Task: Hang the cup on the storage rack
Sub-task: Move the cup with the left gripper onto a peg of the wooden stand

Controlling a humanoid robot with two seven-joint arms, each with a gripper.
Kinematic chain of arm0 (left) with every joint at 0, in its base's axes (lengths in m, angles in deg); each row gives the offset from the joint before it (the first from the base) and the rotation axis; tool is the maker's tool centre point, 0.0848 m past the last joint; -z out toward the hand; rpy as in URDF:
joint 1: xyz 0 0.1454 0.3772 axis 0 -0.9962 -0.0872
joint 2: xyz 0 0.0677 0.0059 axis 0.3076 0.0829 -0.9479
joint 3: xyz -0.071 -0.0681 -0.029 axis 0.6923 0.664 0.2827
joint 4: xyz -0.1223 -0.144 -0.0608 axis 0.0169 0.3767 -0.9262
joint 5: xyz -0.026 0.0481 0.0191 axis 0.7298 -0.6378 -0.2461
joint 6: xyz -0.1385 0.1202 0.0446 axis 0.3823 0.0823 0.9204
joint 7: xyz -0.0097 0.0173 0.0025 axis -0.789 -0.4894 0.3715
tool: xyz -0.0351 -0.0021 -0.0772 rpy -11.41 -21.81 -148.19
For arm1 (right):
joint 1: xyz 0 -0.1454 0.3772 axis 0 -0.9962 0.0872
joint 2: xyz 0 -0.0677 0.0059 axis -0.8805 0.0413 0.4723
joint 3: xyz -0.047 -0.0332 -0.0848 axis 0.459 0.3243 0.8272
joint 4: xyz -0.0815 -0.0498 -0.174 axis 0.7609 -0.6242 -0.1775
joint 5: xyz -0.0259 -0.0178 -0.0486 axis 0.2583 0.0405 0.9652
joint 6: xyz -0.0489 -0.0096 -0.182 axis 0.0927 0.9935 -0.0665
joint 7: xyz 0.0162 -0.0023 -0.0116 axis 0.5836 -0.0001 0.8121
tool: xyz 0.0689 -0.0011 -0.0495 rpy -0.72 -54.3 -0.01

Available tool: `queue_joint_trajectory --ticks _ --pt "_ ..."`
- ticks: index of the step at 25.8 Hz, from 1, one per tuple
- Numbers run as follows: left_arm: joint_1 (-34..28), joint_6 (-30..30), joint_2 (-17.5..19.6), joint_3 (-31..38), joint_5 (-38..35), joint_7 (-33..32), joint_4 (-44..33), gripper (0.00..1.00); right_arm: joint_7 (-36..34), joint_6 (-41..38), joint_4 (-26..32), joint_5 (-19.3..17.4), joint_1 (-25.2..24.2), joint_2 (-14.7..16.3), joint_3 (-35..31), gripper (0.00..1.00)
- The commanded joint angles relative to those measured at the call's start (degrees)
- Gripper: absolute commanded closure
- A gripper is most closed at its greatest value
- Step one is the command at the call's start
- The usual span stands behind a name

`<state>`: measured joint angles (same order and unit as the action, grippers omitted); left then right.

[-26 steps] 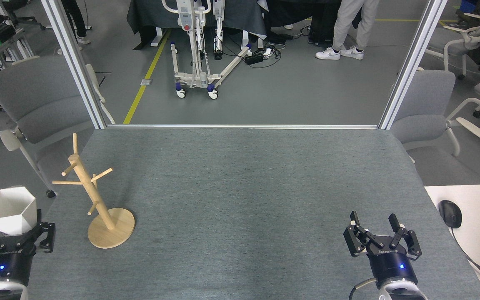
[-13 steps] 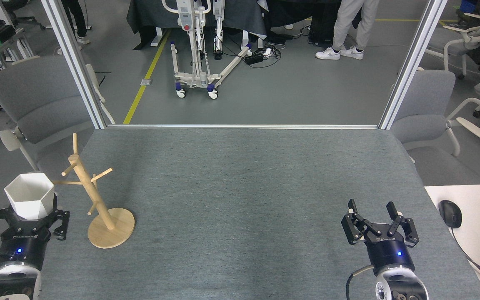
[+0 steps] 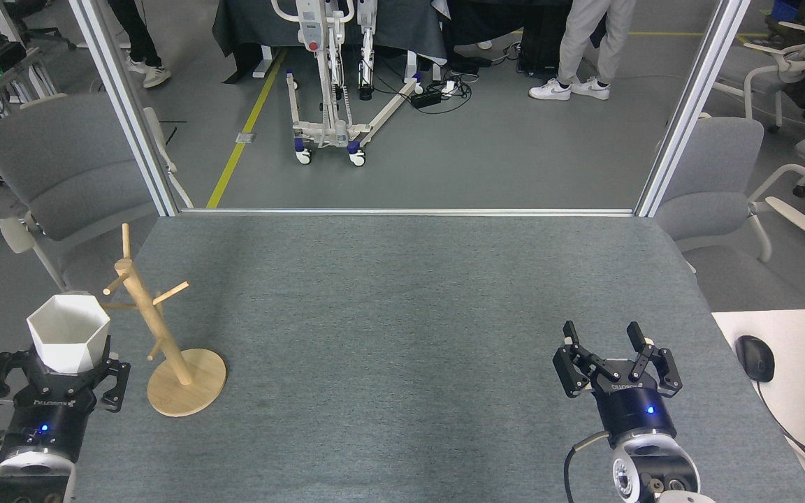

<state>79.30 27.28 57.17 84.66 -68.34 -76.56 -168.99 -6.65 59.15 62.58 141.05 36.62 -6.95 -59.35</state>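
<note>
Two pincers: both in view, low in the frame, one at each side.
Left pincer: lower left of the frame, clamped around the lower body of the cup; cup upright, hexagonal mouth facing up.
Right pincer: lower right of the frame, fingers spread wide, holding nothing, well apart from the work.
Cup position: raised off the desk, just beside the storage rack on its left; the rim overlaps the leftward peg in this view, contact cannot be confirmed.
Handle tab: not visible from this angle; its orientation toward any peg cannot be judged.
Storage rack: upright on its round base near the left edge of the desk; pegs bare.
Task status: hanging not yet done; step in hand appears to be lining up the cup with a peg.
Risk one: cup wall strikes a peg or the post and tips the light rack, caused by a close sideways approach.
Risk two: peg misses the tab hole because the tab faces away; release would then drop the cup.
Risk three: rack sits near the desk edge; a push could slide it off.
</note>
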Motion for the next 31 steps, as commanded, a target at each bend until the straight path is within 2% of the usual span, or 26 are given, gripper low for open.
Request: queue_joint_trajectory --ticks 1,7,18,19,21,22,24,26,31 --pt "0.17 -0.07 -0.23 -0.36 -1.45 -0.55 0.15 1.00 0.38 0.16 -0.02 0.09 1.00 -0.20 0.31 0.00" --pt "0.26 -0.33 -0.32 -1.85 -2.24 -0.63 0.41 1.00 3.81 0.16 0.15 0.27 2.32 -0.12 0.14 0.00" --pt "0.26 -0.16 -0.40 -4.49 -6.02 -1.51 1.91 1.00 3.90 0.16 0.06 0.27 2.58 -0.12 0.14 0.00" --pt "0.26 -0.16 -0.49 -4.49 -6.02 -1.78 2.00 0.95 3.90 0.16 0.06 0.36 2.58 0.06 0.23 0.00" --pt "0.52 -0.68 -0.84 -4.40 -6.02 -2.39 2.08 0.34 3.98 0.08 0.06 0.27 2.67 0.23 0.14 0.00" --pt "0.96 -1.12 -0.93 -4.40 -5.93 -2.48 2.35 0.21 3.90 0.16 -0.02 0.27 2.76 0.23 0.05 0.00" --pt "1.40 -1.83 -1.28 -4.40 -5.84 -2.22 2.79 0.16 3.90 0.16 -0.11 0.27 2.76 -0.03 0.14 0.00" --pt "1.58 -1.91 -1.90 -4.40 -5.66 -2.04 3.32 0.07 3.98 0.07 -0.03 0.36 2.58 -0.29 0.31 0.00" --pt "1.58 -1.83 -2.87 -4.40 -5.40 -1.78 3.84 0.03 3.90 0.07 -0.11 0.27 3.46 -0.65 0.05 0.00"
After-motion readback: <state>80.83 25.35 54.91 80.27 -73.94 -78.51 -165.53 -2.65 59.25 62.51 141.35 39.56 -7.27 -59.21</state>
